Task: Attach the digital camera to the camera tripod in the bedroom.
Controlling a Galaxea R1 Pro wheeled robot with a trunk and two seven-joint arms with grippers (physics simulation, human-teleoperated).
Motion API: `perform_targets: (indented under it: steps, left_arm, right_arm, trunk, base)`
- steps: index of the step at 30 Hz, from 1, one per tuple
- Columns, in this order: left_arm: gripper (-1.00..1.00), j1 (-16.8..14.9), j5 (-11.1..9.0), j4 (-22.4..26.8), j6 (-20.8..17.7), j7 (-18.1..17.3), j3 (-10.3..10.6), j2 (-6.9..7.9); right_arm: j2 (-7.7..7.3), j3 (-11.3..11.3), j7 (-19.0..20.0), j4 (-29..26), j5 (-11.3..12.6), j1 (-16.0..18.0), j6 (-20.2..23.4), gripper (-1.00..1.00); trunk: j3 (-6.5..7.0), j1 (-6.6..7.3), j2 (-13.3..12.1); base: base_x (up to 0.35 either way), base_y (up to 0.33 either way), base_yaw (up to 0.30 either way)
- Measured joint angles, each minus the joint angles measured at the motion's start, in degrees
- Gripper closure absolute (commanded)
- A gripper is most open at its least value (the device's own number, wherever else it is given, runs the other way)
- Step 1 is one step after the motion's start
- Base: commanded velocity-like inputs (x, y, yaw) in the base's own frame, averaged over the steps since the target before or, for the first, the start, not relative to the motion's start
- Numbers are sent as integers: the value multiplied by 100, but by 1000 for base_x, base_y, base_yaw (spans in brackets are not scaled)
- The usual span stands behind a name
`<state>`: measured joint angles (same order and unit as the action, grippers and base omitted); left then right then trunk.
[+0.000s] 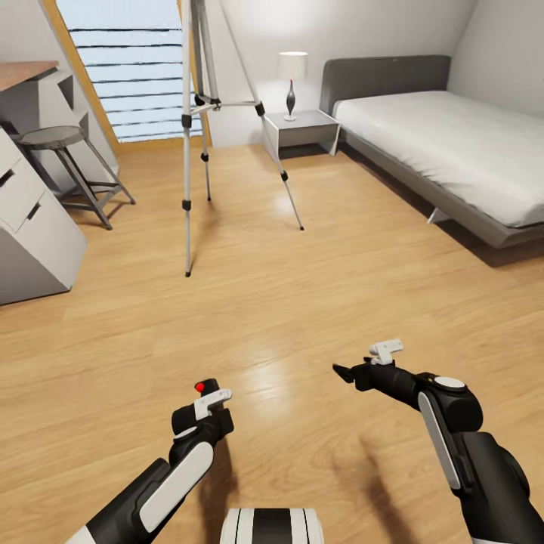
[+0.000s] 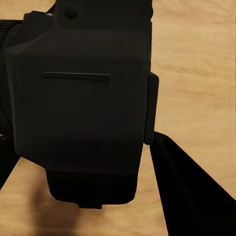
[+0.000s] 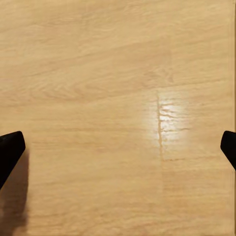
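My left gripper (image 1: pixel 205 400) hangs low over the wood floor, shut on the digital camera (image 1: pixel 207 387), whose red button faces up. In the left wrist view the black camera body (image 2: pixel 78 108) sits between the dark fingers (image 2: pixel 196 196). The camera tripod (image 1: pixel 187 121) stands ahead and slightly left, near the window, on silver legs with black joints; its head is cut off by the frame's top. My right gripper (image 1: pixel 344 372) is open over bare floor, with its fingertips (image 3: pixel 10 147) spread wide and nothing between them.
A grey metal stool (image 1: pixel 53 137) and a white drawer unit (image 1: pixel 30 227) stand at the left. The grey-framed bed (image 1: pixel 453 143) runs along the right. A white nightstand (image 1: pixel 302 128) with a lamp (image 1: pixel 292 75) sits at the back. Open wood floor (image 1: pixel 302 287) lies between me and the tripod.
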<state>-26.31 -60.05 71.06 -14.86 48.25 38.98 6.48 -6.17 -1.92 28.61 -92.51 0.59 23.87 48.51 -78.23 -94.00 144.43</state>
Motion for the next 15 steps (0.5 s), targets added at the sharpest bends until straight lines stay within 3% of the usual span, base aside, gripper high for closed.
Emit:
perform_targets:
  steps: [7, 15]
  left_arm:
    - [100, 5, 5, -52, -6, -109, -1, -8]
    - [100, 7, -14, -114, -50, -521, -8, 17]
  right_arm:
    - [-2, 8, 36, 0, -19, -38, -175, -100]
    - [25, -5, -141, 1, -45, -71, -476, -100]
  trunk:
    - [155, 18, -9]
    - [333, 39, -20]
  base:
    - [0, 0, 0]
    - [0, 0, 0]
